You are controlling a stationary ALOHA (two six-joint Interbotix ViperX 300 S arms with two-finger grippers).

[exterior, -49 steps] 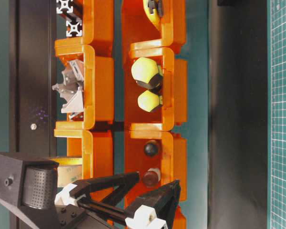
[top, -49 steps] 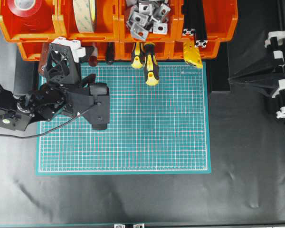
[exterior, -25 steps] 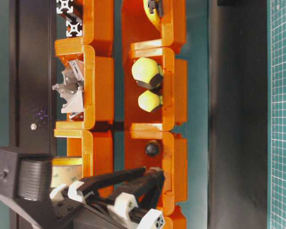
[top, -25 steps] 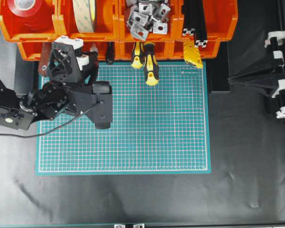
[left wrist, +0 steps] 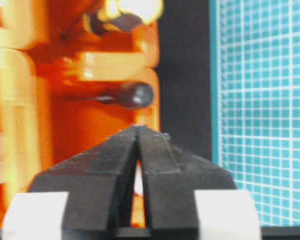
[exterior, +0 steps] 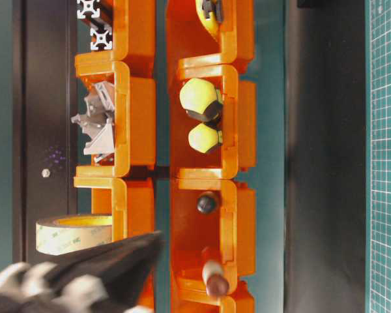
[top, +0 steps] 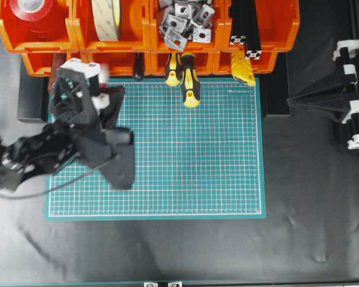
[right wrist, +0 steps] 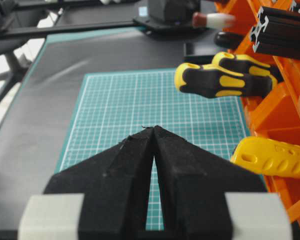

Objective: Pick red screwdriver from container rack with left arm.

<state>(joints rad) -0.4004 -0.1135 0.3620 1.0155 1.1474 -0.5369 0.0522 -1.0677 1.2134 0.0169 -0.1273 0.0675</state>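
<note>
Dark-red screwdriver (exterior: 213, 279), whitish neck, tilted

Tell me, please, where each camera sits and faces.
Overhead: above, looking down on mat and container rack; left arm and right arm show.
Table-level: low, facing the rack's bin fronts; left gripper.
Left wrist: faces the rack past its shut fingers.
Right wrist: faces along the mat past its shut fingers.
Exterior views share yellow-black screwdrivers.

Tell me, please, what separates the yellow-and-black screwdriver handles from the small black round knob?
The orange plastic rack's dividing wall, seen in the table-level view.
</note>
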